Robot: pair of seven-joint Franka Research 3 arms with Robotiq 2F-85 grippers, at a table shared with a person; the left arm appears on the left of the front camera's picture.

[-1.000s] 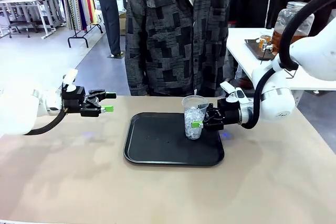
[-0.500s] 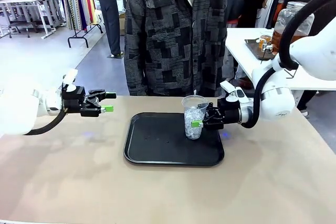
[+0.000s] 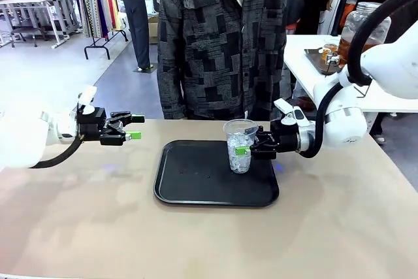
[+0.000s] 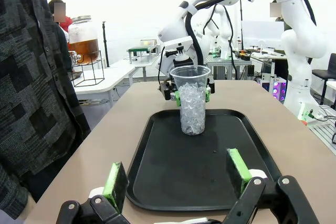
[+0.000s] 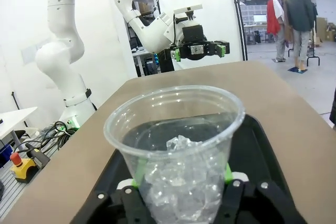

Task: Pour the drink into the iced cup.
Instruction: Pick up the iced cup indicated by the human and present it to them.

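Right gripper was clamped on the iced cup at the tray's right half, grasp looking done. Left gripper hung spread wide off the tray's left. The drink sat well beyond the tray, so next, likely, a level carry there.

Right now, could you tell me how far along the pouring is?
Done: the right pincer is shut on the iced cup over the tray. In hand: that cup, holding only ice. Left: the pouring; the drink sits in its jar on a side table.
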